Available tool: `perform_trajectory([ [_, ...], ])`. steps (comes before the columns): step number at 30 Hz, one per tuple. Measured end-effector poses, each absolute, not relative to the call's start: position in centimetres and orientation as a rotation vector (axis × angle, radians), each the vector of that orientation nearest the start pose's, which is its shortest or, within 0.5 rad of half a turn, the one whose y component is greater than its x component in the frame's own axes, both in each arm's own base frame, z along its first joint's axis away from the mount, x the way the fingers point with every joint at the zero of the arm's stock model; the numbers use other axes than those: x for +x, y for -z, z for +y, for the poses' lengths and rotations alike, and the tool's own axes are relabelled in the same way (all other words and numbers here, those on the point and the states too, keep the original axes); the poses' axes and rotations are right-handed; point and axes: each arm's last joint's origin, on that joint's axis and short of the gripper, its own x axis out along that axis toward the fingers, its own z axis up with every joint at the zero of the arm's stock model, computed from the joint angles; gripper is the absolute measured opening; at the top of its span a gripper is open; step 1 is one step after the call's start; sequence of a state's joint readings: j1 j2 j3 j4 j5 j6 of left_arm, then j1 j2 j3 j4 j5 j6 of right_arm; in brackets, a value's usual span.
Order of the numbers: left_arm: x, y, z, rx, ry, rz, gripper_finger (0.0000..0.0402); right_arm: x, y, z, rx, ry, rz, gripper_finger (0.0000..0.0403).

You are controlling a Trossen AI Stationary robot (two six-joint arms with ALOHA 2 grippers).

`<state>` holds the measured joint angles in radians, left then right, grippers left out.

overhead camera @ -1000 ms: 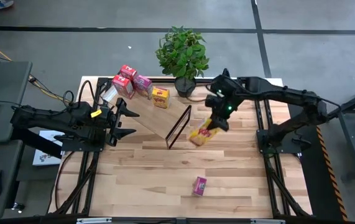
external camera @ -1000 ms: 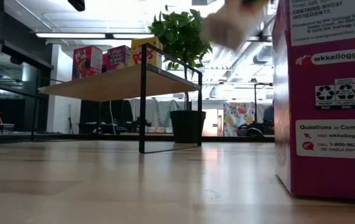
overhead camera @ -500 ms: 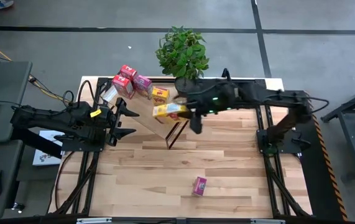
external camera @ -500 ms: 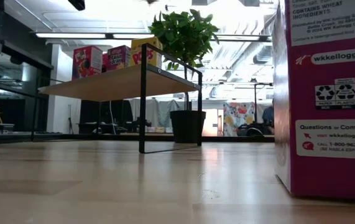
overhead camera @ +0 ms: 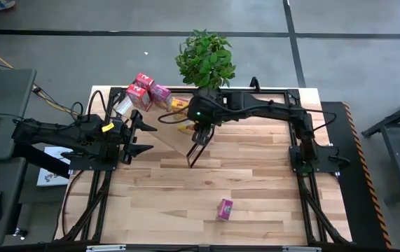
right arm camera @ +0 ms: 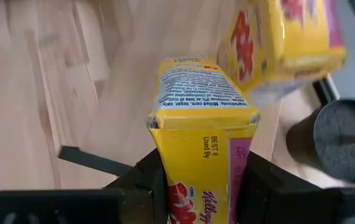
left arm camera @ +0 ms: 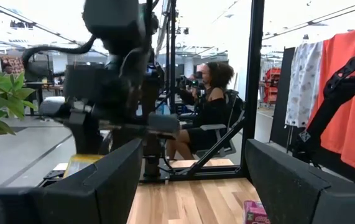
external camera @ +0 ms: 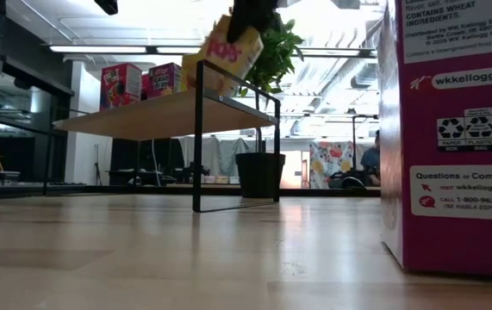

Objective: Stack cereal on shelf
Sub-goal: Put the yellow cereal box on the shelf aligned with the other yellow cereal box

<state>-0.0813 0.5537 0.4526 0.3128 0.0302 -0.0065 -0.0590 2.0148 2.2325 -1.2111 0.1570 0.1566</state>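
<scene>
Grey concrete floor [overhead camera: 340, 63] surrounds your wooden tabletop [overhead camera: 256, 182]. Your right pincer [overhead camera: 194, 126] grips a yellow cereal box [right arm camera: 199, 130] over the shelf [external camera: 142, 116], just beside another yellow box [right arm camera: 283, 37]. Your left pincer [overhead camera: 143, 138] waits spread and empty at left. A magenta box [overhead camera: 225, 208] lies near you; a potted plant [overhead camera: 205, 59] stands far.

Grey floor [overhead camera: 368, 63], potted plant [overhead camera: 205, 59], seated person [left arm camera: 209, 109] behind
</scene>
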Motion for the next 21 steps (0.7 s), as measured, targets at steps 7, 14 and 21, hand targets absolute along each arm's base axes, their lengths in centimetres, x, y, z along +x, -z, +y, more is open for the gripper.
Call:
perform_trajectory([
  [7,14.00,-29.71,-1.22,-0.011,0.111,-0.207,0.0273,41.48,-36.67,-3.64,0.153,0.226,0.968,0.0121],
  [14,14.15,-29.64,-1.24,-0.011,0.111,-0.201,0.0273,41.71,-36.80,-3.43,0.146,0.198,0.945,0.0121],
  [21,14.22,-29.61,-1.24,-0.012,0.111,-0.198,0.0273,41.84,-36.69,-3.60,0.120,0.247,0.939,0.0151],
])
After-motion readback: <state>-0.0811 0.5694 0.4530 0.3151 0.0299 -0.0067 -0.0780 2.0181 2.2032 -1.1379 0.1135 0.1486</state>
